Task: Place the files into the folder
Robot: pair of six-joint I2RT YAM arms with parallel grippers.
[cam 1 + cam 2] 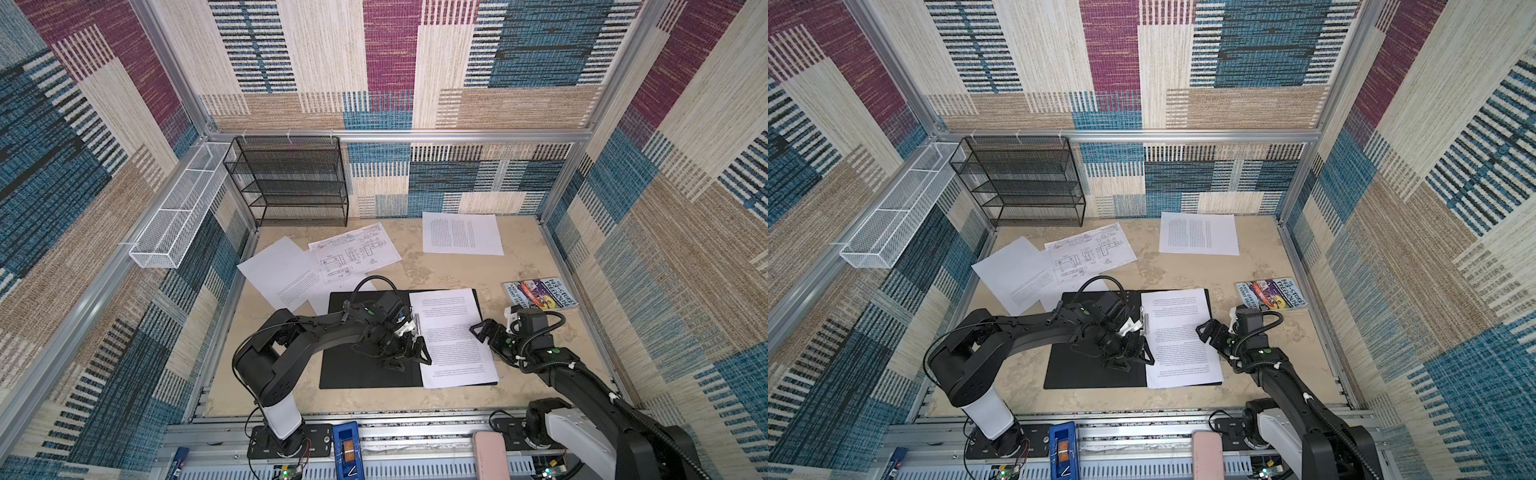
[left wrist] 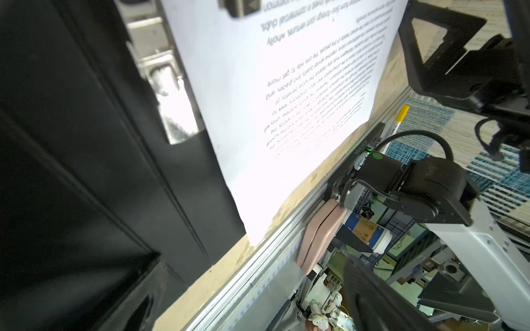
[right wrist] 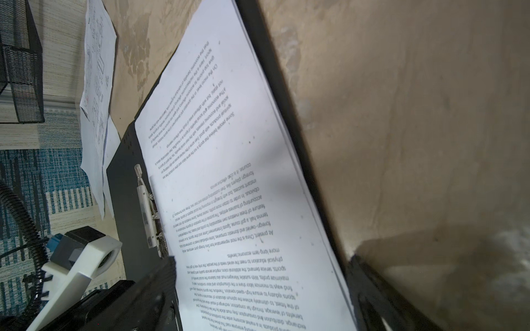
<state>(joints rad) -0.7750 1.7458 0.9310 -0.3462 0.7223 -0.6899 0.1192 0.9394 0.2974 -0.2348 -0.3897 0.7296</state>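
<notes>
Folder (image 1: 361, 374) open flat at mid-table, black inside up. Printed files (image 1: 453, 336) stacked on its right half, just beside the clip (image 3: 147, 212). Over the spine hangs the left hand (image 1: 407, 361), jaws spread, nothing in them. At the stack's right edge the right hand (image 1: 484, 334), jaws apart, grasping nothing.

Loose behind: a drawing (image 1: 355, 253) overlapping a text sheet (image 1: 276, 272) at back left, a plain sheet (image 1: 324, 297) tucked partly under the folder, a text page (image 1: 461, 233) alone at back right.

Right of the folder, a book (image 1: 540, 294), close by the right arm. Against the back wall a black mesh rack (image 1: 291, 183); on the left wall a white basket (image 1: 174, 216).

Beige mottled table (image 1: 436, 274). Walls in blue, maroon and tan patchwork.
</notes>
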